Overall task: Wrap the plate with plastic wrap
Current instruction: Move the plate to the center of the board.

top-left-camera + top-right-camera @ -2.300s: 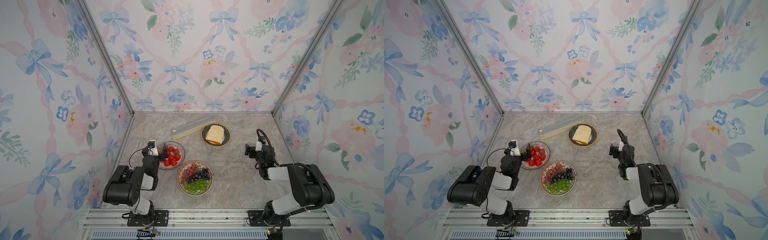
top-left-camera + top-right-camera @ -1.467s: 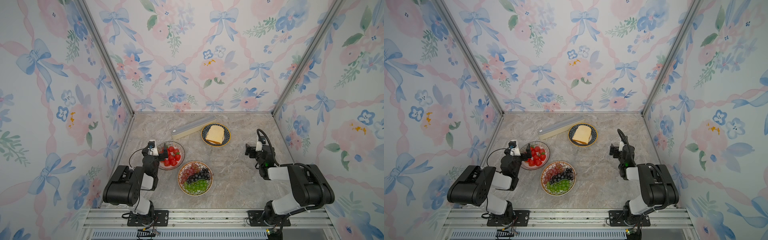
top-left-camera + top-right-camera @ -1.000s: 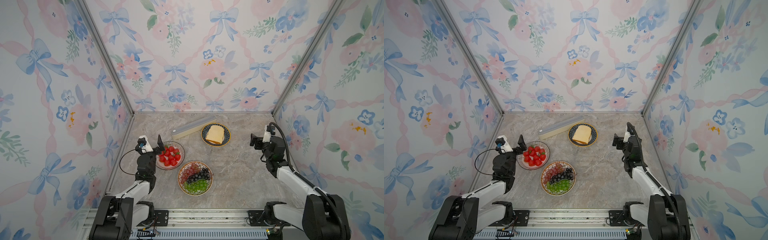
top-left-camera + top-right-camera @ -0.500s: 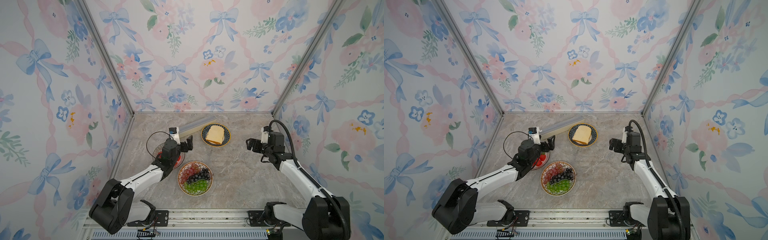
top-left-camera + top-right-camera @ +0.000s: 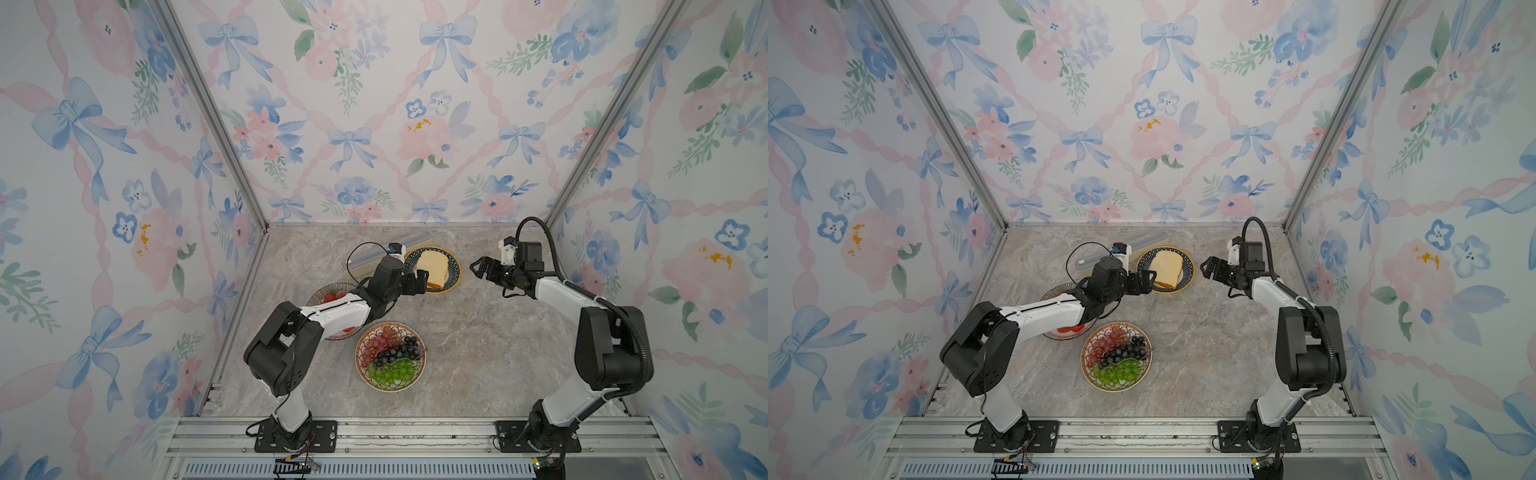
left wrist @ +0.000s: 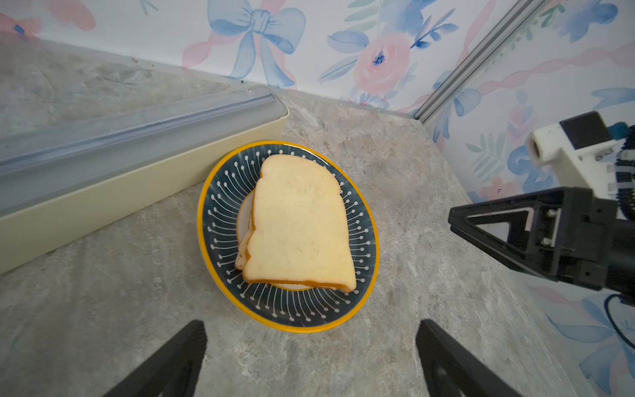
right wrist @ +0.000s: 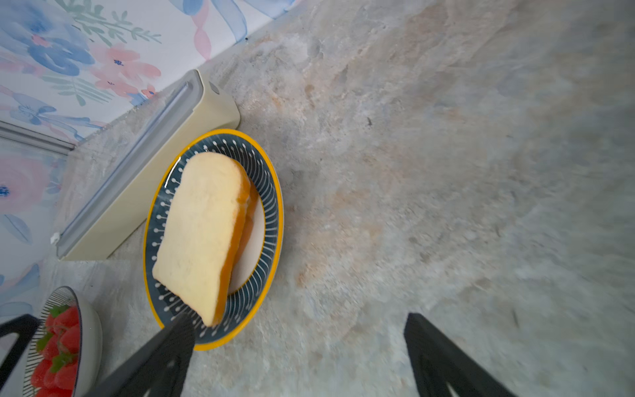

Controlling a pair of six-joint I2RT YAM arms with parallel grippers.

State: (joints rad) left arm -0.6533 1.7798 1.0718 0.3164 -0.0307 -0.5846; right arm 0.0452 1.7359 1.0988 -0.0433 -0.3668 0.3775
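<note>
Three dishes sit on the table (image 5: 478,353), so here's a quick rundown from the front. Closest to the bases is the grape plate (image 5: 359,361). A bit further back is the strawberry bowl (image 5: 318,293), off to the left and partly under the left arm. Neither looks like the target to me, since both arms point at the bread plate (image 6: 220,220) further back.

Up there the left end effector (image 5: 417,282) hovers at the near-left rim of that plate, jaws wide apart, nothing in them. From its wrist camera the plate sits dead ahead, with the bread (image 6: 299,223) stacked on it. Over on the plate's right is the right end effector (image 5: 478,269), apart from the plate, jaws also spread and empty, aimed back toward it.

The bit that matters for the next move: the plastic wrap is still in its box (image 6: 103,178), which lies right behind the plate on its far-left side. No film is pulled out that I can see. The box's long axis runs diagonally, left end nearer, right end tucked toward the back wall (image 5: 374,124). Its side is just beside the plate rim; touching or not, can't tell. The left arm is clearly nearer, with the box just beyond its wrist. I think the small white slider (image 7: 54,238) sits at the box's left end.

Room-wise, there's plenty of bare table right of the plate. Behind the box there's only a narrow strip before the wall, so I'd guess the film has to come forward over the plate.
</note>
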